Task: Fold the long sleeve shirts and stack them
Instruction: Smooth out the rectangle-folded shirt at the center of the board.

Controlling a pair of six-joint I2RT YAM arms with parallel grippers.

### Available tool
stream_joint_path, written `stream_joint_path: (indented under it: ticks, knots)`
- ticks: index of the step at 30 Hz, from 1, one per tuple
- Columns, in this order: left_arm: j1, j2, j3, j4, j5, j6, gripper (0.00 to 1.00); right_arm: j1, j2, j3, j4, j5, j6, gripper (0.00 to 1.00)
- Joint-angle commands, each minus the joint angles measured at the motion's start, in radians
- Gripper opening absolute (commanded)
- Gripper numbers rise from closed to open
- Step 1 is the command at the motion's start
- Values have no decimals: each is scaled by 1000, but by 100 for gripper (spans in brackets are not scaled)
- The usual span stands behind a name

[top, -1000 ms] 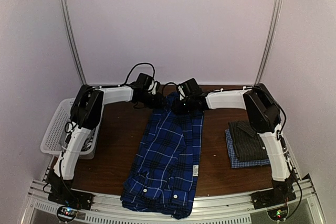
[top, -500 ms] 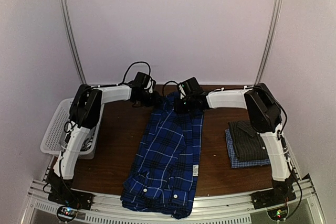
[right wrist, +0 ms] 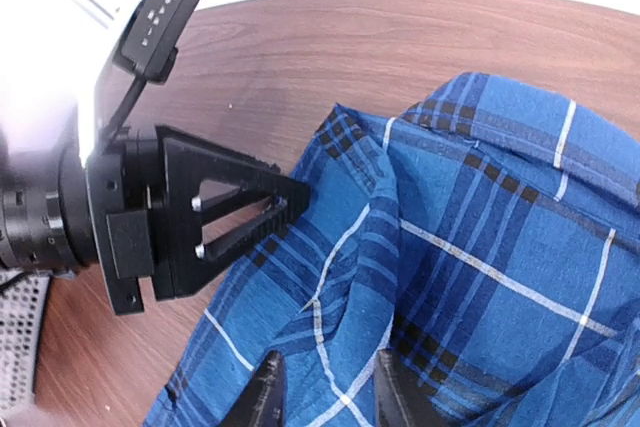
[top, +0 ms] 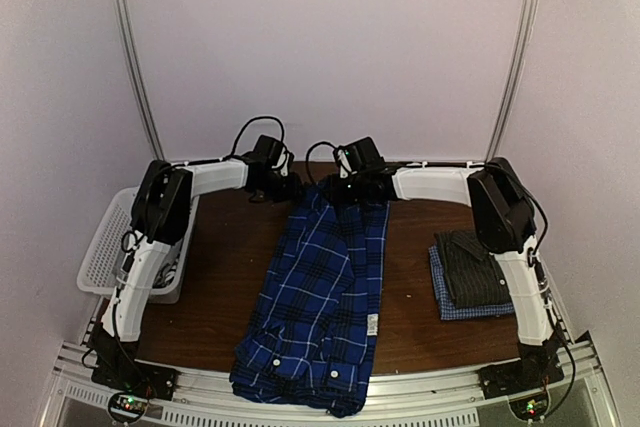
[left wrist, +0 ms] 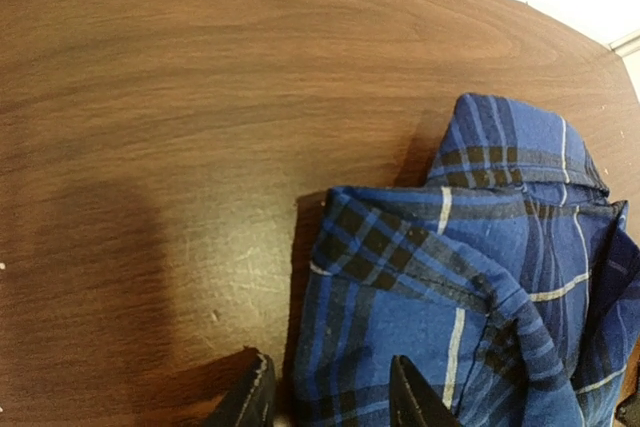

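The royal-blue plaid shirt (top: 320, 297) lies lengthwise down the middle of the table, collar end at the near edge. My left gripper (top: 291, 188) is at its far left corner. In the left wrist view its jaws (left wrist: 330, 402) stand apart, with the shirt's flat edge (left wrist: 480, 277) between them. My right gripper (top: 336, 187) is at the far hem. In the right wrist view (right wrist: 330, 392) its jaws stand open over a raised fold of the shirt (right wrist: 480, 247), and the left gripper (right wrist: 298, 193) touches the cloth's corner. The dark grey checked shirt (top: 475, 267) lies folded on the pale blue shirt (top: 447, 309) at the right.
A white mesh basket (top: 105, 247) stands at the table's left edge, beside the left arm. Bare brown tabletop (top: 230, 257) lies between the basket and the plaid shirt. The back wall is just behind both grippers.
My right gripper moved a little farther back with the hem. The shirt's far end went from bunched to spread wider. My left gripper shifted slightly left.
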Motion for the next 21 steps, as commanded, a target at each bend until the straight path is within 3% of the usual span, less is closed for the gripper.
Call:
stream_joint_path:
  ticks: [1,10,21]
  knots:
    - [7,-88,20,-5,38,27,42,-13,-37,10,-33,24,-10,37]
    - [-37,-224,-57,-1,61,42,41,-84,-153,-170,35,-32,25,36]
    - [-138,-210,-138,80,149,-4,38,-149,-64,-187,111,-181,53,30]
